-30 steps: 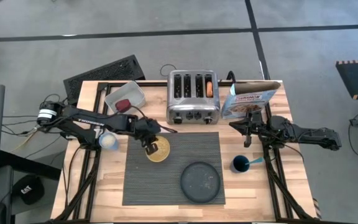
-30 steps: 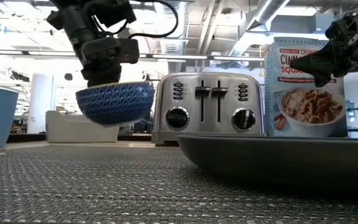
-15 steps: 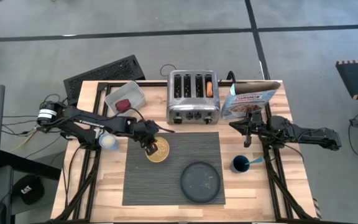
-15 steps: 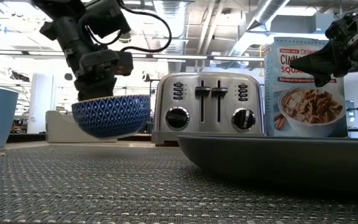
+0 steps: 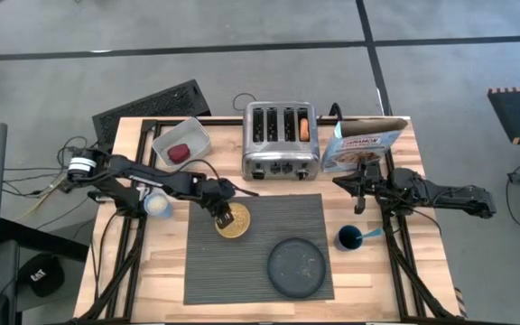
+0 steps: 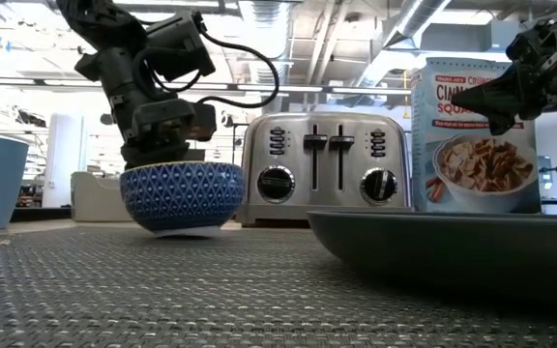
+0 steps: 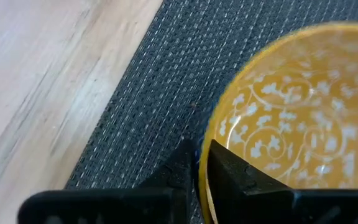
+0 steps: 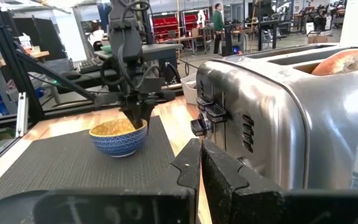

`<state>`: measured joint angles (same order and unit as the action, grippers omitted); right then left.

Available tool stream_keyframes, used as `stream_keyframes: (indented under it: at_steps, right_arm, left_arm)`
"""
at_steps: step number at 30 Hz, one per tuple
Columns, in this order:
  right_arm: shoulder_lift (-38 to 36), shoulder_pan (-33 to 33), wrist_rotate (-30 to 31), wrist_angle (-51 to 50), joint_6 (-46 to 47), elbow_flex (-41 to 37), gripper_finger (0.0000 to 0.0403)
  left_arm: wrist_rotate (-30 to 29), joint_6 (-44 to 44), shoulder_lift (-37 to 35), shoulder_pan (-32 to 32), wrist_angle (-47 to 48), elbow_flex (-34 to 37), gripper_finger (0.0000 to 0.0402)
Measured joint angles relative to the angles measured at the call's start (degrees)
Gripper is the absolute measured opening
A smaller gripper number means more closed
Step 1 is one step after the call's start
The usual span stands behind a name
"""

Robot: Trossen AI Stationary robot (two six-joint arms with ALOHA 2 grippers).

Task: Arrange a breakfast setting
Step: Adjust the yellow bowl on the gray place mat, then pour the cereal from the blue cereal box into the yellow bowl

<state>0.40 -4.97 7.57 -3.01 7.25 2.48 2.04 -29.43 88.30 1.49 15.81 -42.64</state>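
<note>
1. Presently the left tool (image 5: 223,215) is down at the small bowl (image 5: 234,220), yellow inside and blue-patterned outside, with its fingers (image 7: 229,171) nearly closed over the bowl's rim, one inside and one outside.
2. The bowl (image 6: 183,196) sits on the dark grey ribbed placemat (image 5: 251,262), near the mat's far left corner, in front of the chrome toaster (image 5: 281,140).
3. A dark round plate (image 5: 299,267) lies on the mat's near right part, well apart from the bowl.
4. Off the mat's right edge stands a dark blue cup (image 5: 348,238) with a blue-handled spoon (image 5: 369,234) in it.
5. The right tool (image 5: 359,194) hovers, closed and empty, in front of the cereal box (image 5: 360,146), near the tabletop's far right corner.
6. A bagel (image 5: 306,127) sticks out of the toaster's rightmost slot.
7. A small red fruit (image 5: 181,152) rests in a clear container (image 5: 181,142) near the tabletop's far left corner.
8. A light blue cup (image 5: 158,206) stands near the left edge.
</note>
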Motion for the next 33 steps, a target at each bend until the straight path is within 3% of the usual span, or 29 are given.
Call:
stream_keyframes:
  at_steps: [8,14,21,24,28,33]
  right_arm:
    - [0.00,-0.01,0.03,0.00,0.27,0.00,0.0057]
    - [0.00,0.00,0.02,0.29,0.31,0.00,0.0126]
    - [0.00,0.11,0.02,-0.26,0.40,3.10,0.0249]
    - [0.45,0.11,0.02,-0.50,0.39,5.72,0.0283]
    - [2.56,0.09,0.02,-0.01,0.35,10.68,0.0302]
    - [7.77,0.04,2.77,-4.30,-2.74,18.78,0.0304]
  left_arm:
    - [0.25,1.46,-0.43,-0.01,0.65,-1.88,0.0101]
    - [0.50,2.30,-1.77,0.03,5.55,-4.24,0.0141]
    - [-4.77,5.50,-8.75,-0.92,5.90,-5.00,0.0149]
    - [-9.14,8.01,-11.73,-2.64,4.78,-5.00,0.0149]
    - [-13.60,11.43,-14.14,-5.00,1.52,-5.00,0.0149]
    - [-14.56,14.91,-14.52,-6.80,-3.53,-5.00,0.0149]
